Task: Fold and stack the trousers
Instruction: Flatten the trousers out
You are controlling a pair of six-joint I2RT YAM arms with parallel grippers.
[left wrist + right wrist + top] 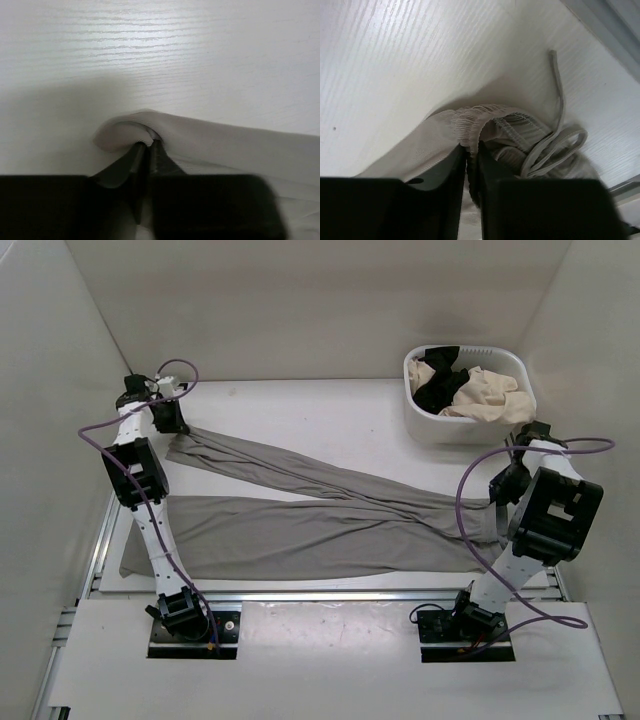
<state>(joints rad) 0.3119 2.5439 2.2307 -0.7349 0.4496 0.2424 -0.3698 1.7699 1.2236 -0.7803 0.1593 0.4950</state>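
Observation:
The mid-grey trousers (300,520) lie spread on the white table, legs pointing left, waist at the right. My left gripper (170,425) is shut on the cuff end of the far leg (150,130) at the back left. My right gripper (505,490) is shut on the gathered elastic waistband (475,122) at the right, with the drawstring (555,140) looped beside it. The near leg lies flat along the front edge.
A white basket (425,425) at the back right holds a black garment (440,385) and a beige garment (485,395). White walls enclose the table on three sides. A metal rail (330,595) runs along the front edge.

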